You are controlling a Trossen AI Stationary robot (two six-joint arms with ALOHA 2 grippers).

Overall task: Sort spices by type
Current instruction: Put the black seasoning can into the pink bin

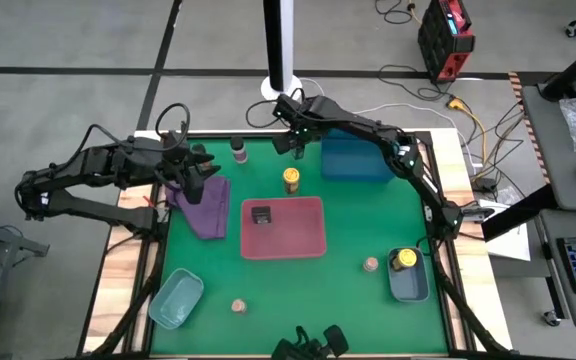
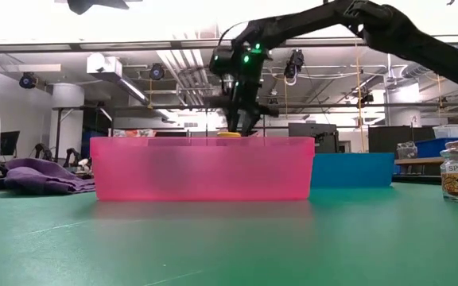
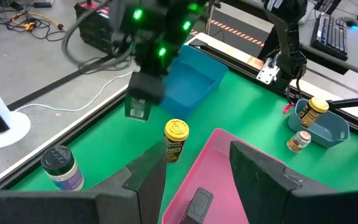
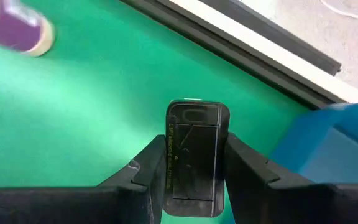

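My right gripper [image 4: 194,177] is shut on a black square tin [image 4: 194,155] and hangs over the green mat near the far edge, left of the blue tray [image 1: 356,160]. A second black tin [image 1: 260,214] lies in the red tray [image 1: 308,245]. A yellow-capped jar [image 1: 291,180] stands on the mat just beyond that tray. Another yellow-capped jar [image 1: 403,260] stands in the grey-blue tray [image 1: 408,285]. A dark-capped shaker [image 1: 239,150] stands at the far edge. Two tan jars [image 1: 370,265] [image 1: 238,305] stand on the mat. My left gripper [image 3: 194,180] waits open at the table's left. My right gripper pinches the black tin by its two opposite narrow sides [image 4: 169,162] between its two fingers [image 4: 151,171]. The fingers come from above, slanting steeply down. The tin [image 3: 137,111] hangs below them, lifted clear of the mat.
A purple cloth [image 1: 203,205] lies at the left below my left gripper. A teal tray [image 1: 176,298] sits at the near left. The blue tray stands right beside my right gripper. Bare green mat lies between the red tray and the near edge.
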